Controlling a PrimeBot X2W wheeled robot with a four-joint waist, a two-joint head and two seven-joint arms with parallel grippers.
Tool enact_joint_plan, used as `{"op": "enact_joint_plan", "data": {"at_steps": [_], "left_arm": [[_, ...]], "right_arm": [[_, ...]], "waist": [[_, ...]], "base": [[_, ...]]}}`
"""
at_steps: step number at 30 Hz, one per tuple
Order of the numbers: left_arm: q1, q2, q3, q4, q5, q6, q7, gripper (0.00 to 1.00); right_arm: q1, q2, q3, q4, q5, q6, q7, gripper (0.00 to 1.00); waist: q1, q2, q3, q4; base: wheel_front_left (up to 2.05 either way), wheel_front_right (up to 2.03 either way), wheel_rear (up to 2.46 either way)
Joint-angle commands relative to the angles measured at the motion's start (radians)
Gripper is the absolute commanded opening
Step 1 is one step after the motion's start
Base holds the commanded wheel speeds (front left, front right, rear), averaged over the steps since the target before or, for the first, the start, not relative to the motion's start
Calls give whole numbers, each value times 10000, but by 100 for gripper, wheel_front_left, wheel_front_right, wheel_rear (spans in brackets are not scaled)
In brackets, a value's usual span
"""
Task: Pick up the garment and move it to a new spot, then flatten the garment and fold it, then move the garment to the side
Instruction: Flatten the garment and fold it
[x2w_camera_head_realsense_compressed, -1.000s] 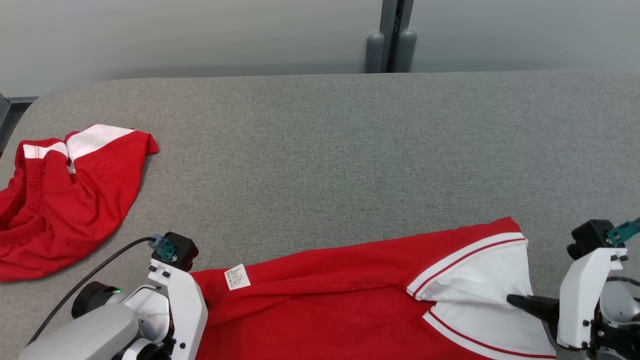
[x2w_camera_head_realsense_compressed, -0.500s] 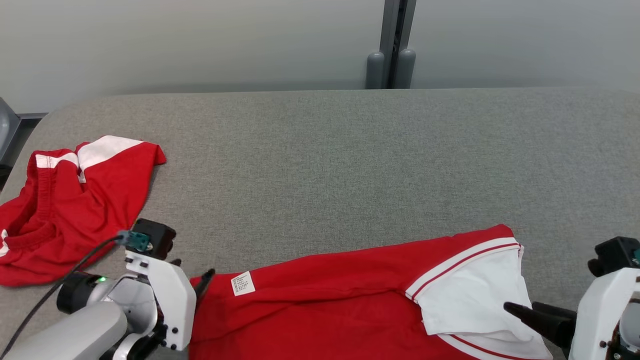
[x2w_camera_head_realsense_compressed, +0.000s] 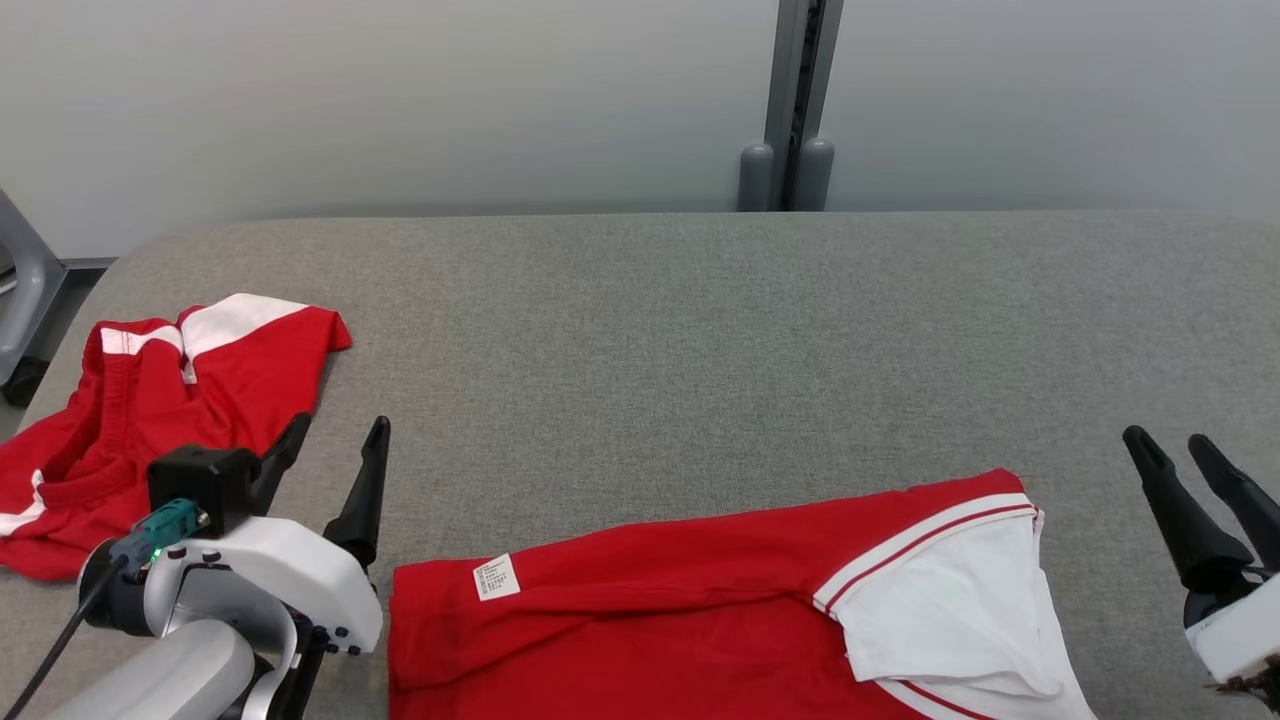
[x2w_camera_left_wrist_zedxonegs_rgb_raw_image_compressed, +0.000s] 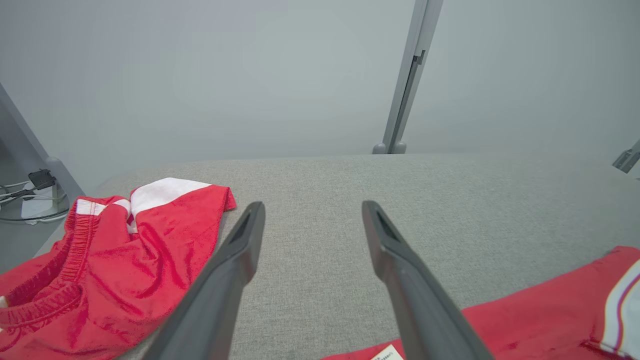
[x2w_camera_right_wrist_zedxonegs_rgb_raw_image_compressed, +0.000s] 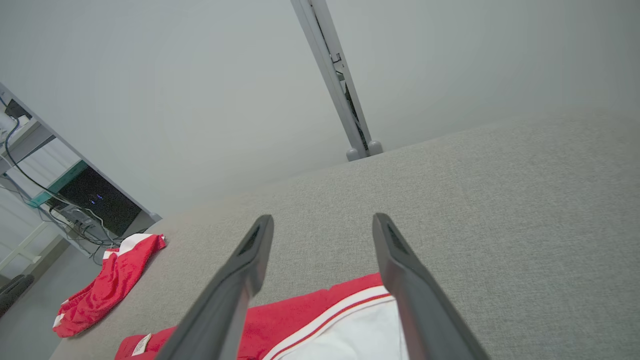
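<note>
Left gripper (x2w_camera_head_realsense_compressed: 339, 423) released garment (x2w_camera_head_realsense_compressed: 650, 600), lifted; right gripper (x2w_camera_head_realsense_compressed: 1165, 438) likewise opened, withdrawn

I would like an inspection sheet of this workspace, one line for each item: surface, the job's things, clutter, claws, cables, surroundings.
Surface: grey fabric-covered table, even, with a rounded far left corner.
Job's things: red garment with white red-striped panel lies along the near edge, with its white label facing up near its left end.
Clutter: crumpled red and white garment at the table's left end.
Claws: left claw and right claw are both open and hold nothing, one beyond each end of the garment.
Cables: black cable at the left wrist; loose cables beside the table.
Surroundings: pale grey wall, grey metal post.
</note>
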Motion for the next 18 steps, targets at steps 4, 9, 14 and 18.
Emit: {"op": "enact_joint_plan", "data": {"at_steps": [4,9,14,18], "left_arm": [[676,-316,670,-71,344,305,-983,100],[1526,-841,2026,-319,1314,473,-1125,100],[2971,-1814,3608,-531,2504,217,-1124,100],[3615,-2472,4103,-228,3107,-394,-1126,100]], "right_arm": [[458,388,-63,276,-603,22,-2153,100],[846,526,-222,666,-995,22,-4059,100],[1189,499,-82,1298,-1257,22,-5217,100],[1313,390,214,1836,-1345,22,-5516,100]], "waist": [[0,-1,-263,46],[0,-1,-416,108],[0,-1,-490,142],[0,-1,-456,183]], "base": [[0,0,0],[0,0,0],[0,0,0],[0,0,0]]}}
